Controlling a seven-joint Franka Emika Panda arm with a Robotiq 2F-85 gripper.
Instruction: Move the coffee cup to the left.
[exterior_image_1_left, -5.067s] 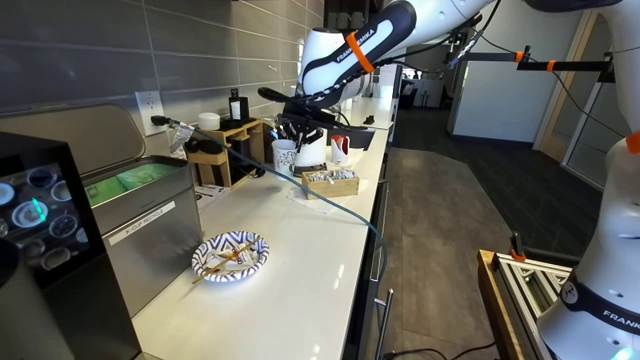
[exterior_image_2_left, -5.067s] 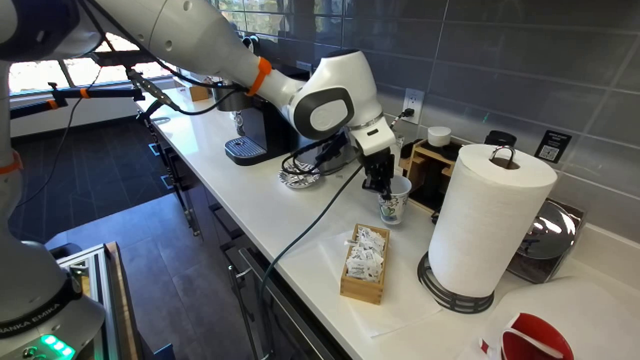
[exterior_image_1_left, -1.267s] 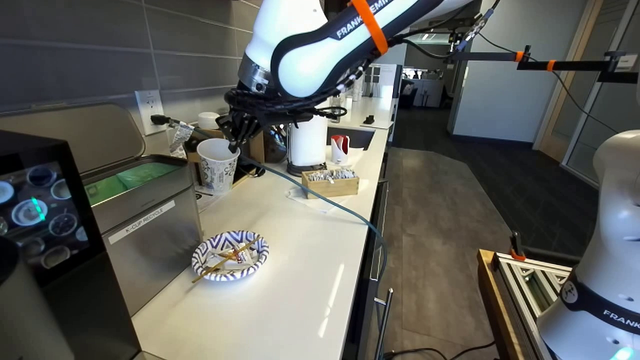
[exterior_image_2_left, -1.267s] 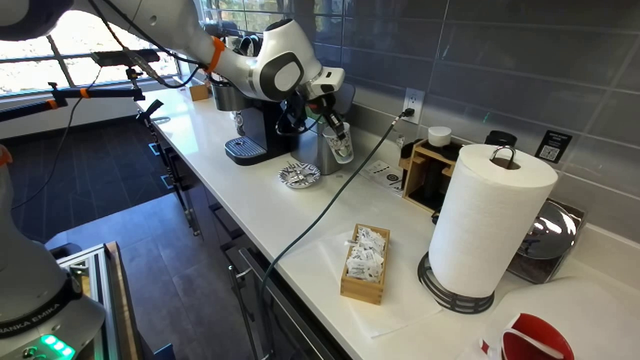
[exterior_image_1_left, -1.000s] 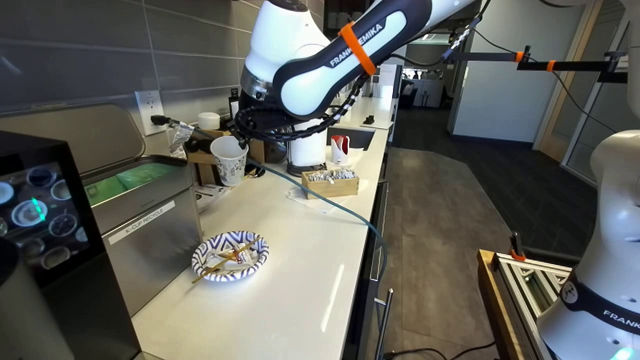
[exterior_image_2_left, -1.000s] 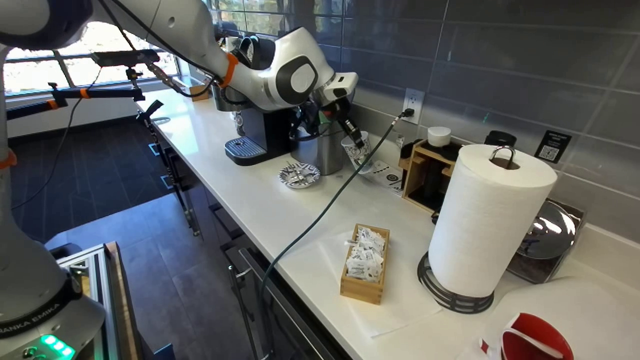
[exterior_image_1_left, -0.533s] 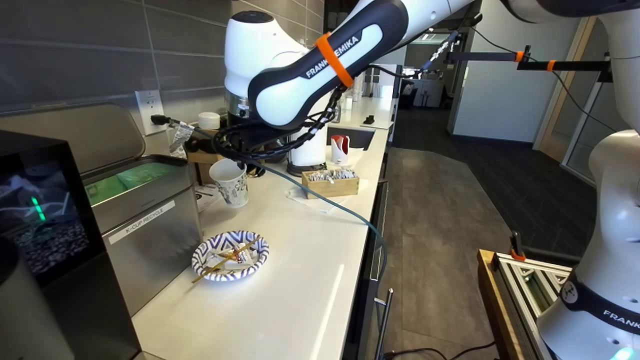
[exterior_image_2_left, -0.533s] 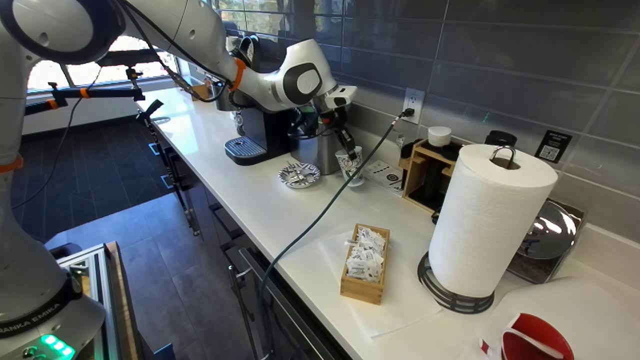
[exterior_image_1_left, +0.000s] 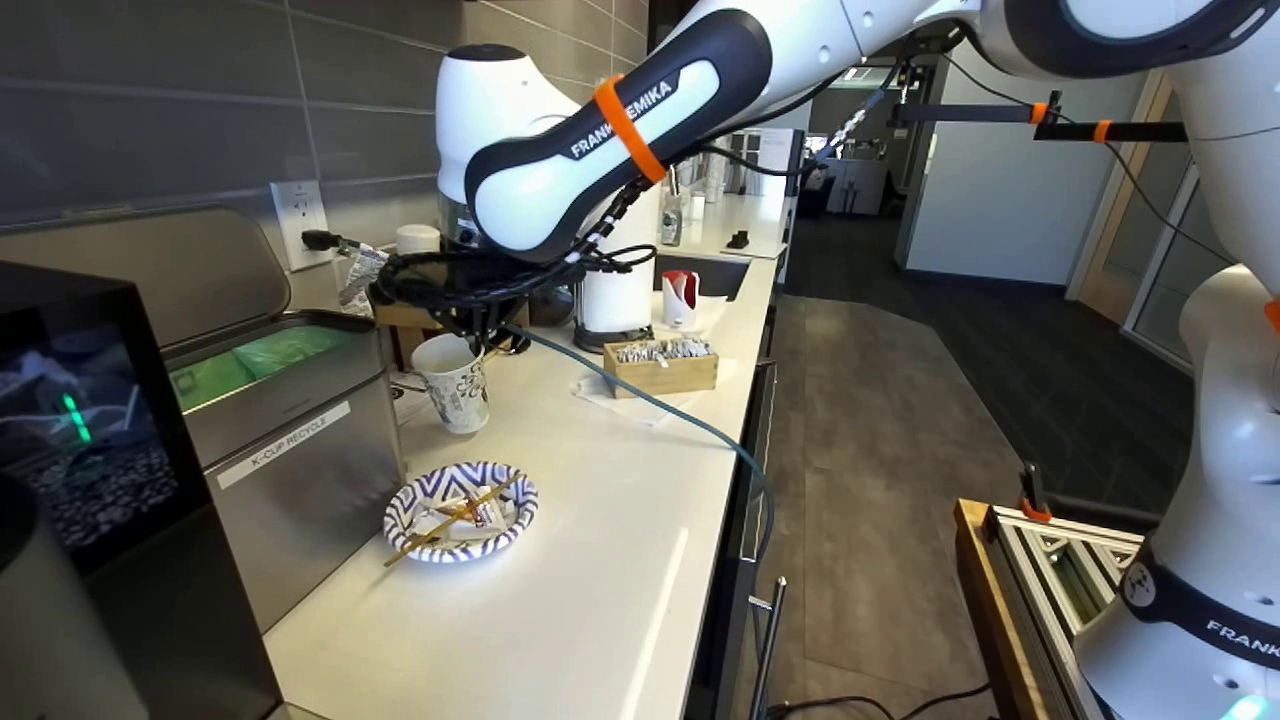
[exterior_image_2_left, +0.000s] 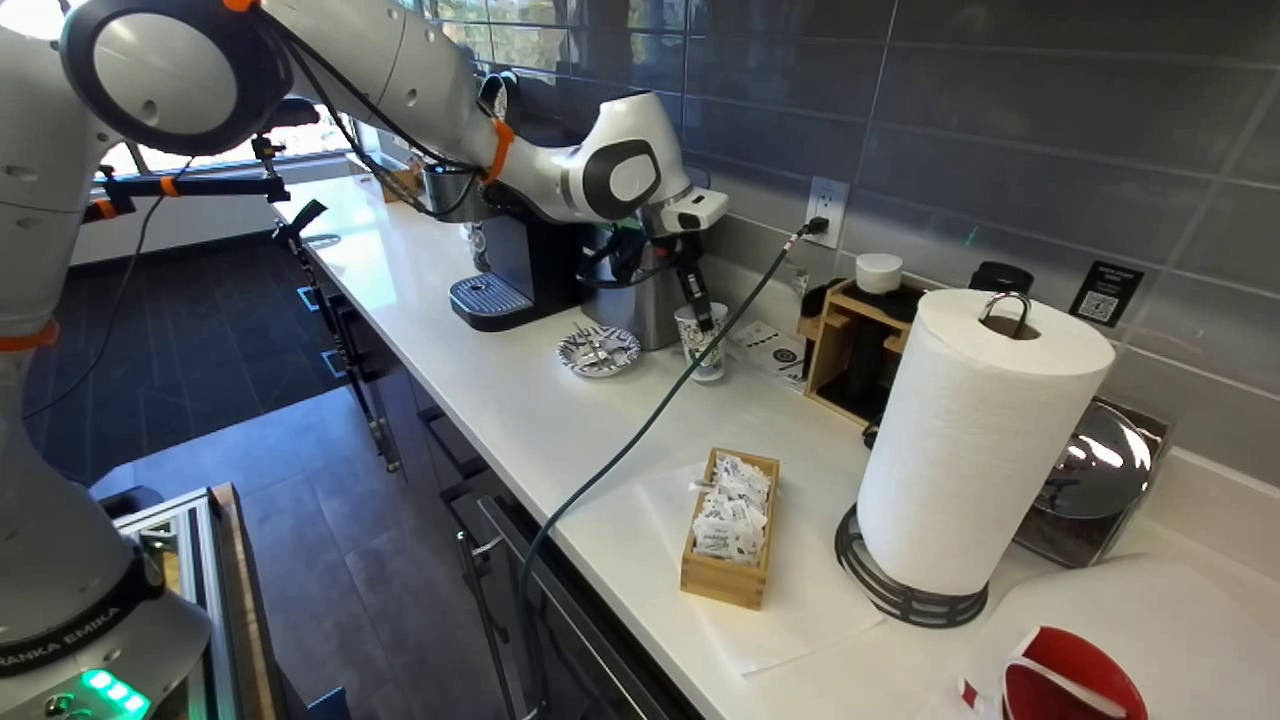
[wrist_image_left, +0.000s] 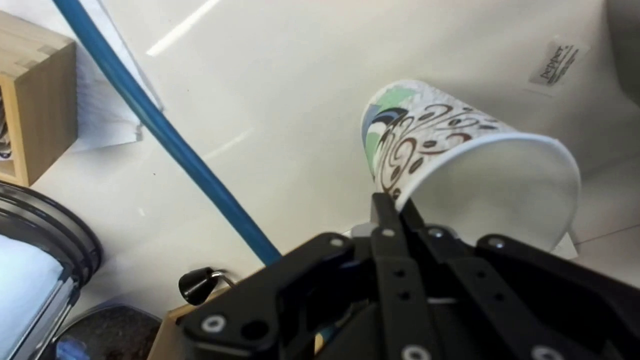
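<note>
The coffee cup is a white paper cup with swirl and coffee-bean markings and a blue-green patch. It also shows in an exterior view and in the wrist view. It tilts slightly, just above or on the counter, beside the steel K-cup bin. My gripper is shut on the cup's rim, one finger inside and one outside. In the exterior views the gripper reaches down to the rim from above. I cannot tell whether the cup's base touches the counter.
A blue cable crosses the counter close to the cup. The K-cup bin and a patterned bowl with a stick are near. A wooden packet box, paper-towel roll and wooden organizer stand farther along.
Over five seconds the cup moved with my gripper from beside the organizer toward the K-cup bin. In the last second it came down toward the counter and now tilts less.
</note>
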